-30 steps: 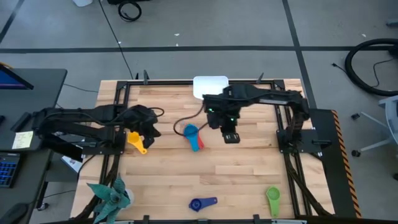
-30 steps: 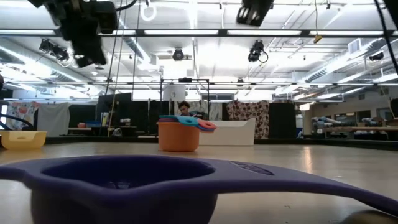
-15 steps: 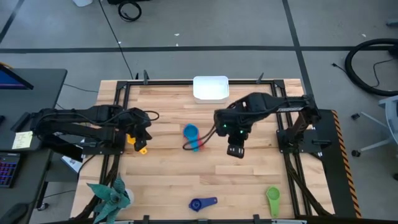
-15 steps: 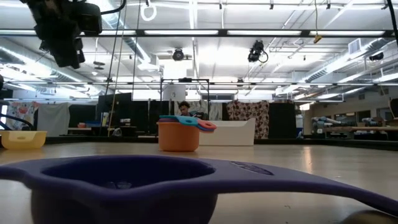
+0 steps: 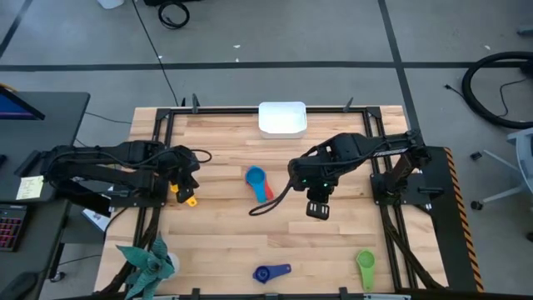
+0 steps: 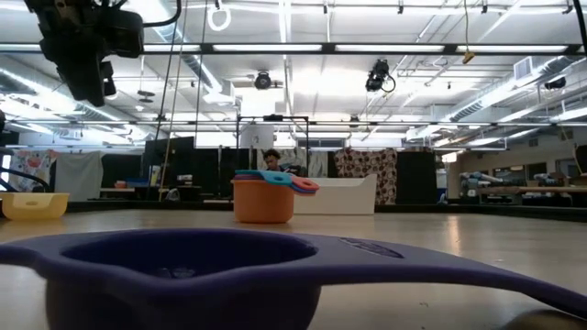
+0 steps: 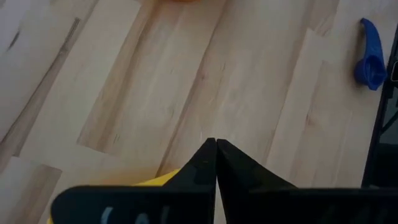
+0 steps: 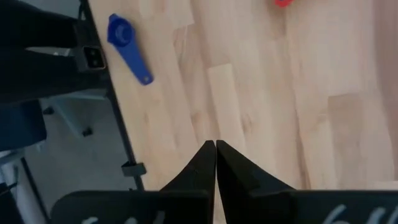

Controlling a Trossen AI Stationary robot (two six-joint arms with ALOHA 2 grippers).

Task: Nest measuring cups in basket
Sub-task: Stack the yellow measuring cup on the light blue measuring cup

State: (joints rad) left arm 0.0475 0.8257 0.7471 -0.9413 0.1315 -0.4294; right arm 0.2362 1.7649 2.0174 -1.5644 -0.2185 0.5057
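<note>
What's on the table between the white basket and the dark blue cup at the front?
In the high view, a stack of cups, light blue on top with a red handle showing, lies between the white basket and the dark blue cup.

We find no readable text anywhere, no labels or brand marks we can make out, no numbers, no signs on the tabletop or in the room behind
</note>
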